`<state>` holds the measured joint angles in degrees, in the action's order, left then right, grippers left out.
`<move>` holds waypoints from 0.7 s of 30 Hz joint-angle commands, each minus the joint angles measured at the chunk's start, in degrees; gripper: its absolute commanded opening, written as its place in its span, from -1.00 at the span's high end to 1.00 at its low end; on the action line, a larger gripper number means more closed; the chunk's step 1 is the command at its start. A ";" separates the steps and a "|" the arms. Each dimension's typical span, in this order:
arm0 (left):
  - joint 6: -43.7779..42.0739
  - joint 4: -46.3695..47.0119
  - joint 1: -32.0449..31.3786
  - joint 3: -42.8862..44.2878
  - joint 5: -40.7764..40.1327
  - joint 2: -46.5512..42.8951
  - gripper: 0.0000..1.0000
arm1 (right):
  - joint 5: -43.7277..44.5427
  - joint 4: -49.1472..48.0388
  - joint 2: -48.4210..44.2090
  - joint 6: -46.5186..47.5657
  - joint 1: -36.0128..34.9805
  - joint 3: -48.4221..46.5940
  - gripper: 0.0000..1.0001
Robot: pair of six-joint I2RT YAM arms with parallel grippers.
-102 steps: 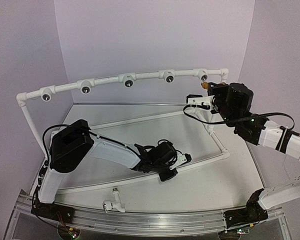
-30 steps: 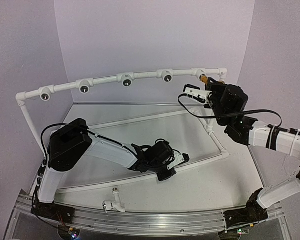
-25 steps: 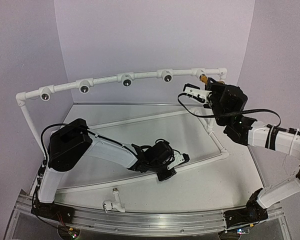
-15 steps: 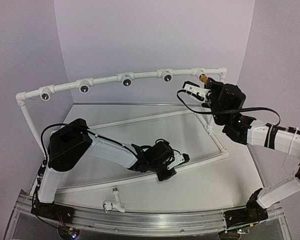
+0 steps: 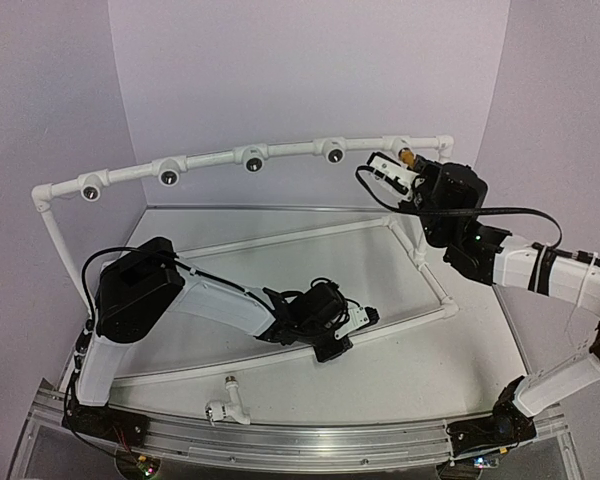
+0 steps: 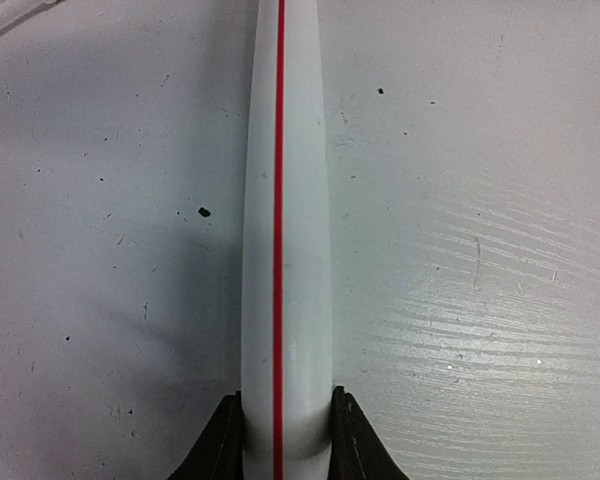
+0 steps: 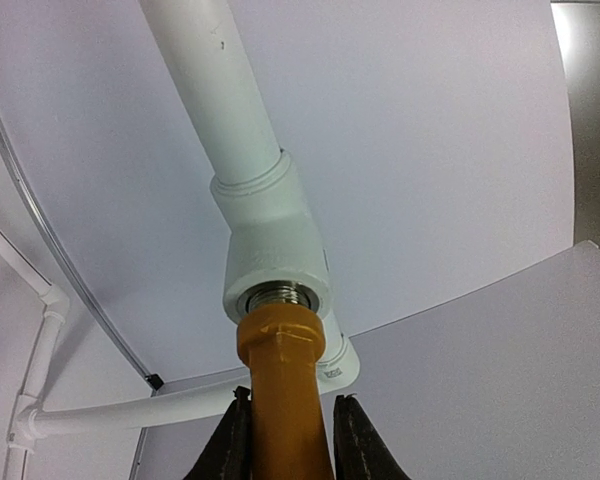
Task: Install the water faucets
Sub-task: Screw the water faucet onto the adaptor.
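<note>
The yellow-orange faucet (image 7: 280,390) is held upright in my right gripper (image 7: 285,412), which is shut on its body. Its top end meets the threaded metal mouth of a white socket fitting (image 7: 275,262) on the pipe frame. From above, that faucet (image 5: 407,157) sits at the frame's rightmost socket, with my right gripper (image 5: 417,166) just in front and to the right of it. The white faucet (image 5: 227,405) lies loose on the table near the front edge. My left gripper (image 5: 367,318) rests low on the table, shut on the frame's base pipe (image 6: 280,230), which is white with a red line.
The white pipe frame (image 5: 210,161) arches across the back with several dark round sockets. Its base pipes (image 5: 432,280) run over the table. A metal rail (image 5: 280,440) lines the front edge, and purple walls close in on three sides.
My right gripper has carried the yellow-orange faucet up and to the left, to the rightmost socket, and has turned at the wrist. The left arm and the white faucet have stayed still.
</note>
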<state>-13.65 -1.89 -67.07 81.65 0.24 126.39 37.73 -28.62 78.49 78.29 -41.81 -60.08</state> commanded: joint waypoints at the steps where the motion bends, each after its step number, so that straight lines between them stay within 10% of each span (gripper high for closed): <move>1: -3.79 -9.58 -2.27 -2.01 5.31 2.46 1.00 | -3.53 -1.70 1.38 -8.40 -0.46 -4.96 1.00; 21: -4.26 -9.96 -2.64 -1.79 4.59 3.12 1.00 | -2.80 2.21 2.15 -27.65 -0.55 -7.97 1.00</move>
<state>-13.75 -1.84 -67.07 81.66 -0.19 126.44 38.80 -21.50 79.35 58.13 -41.95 -63.79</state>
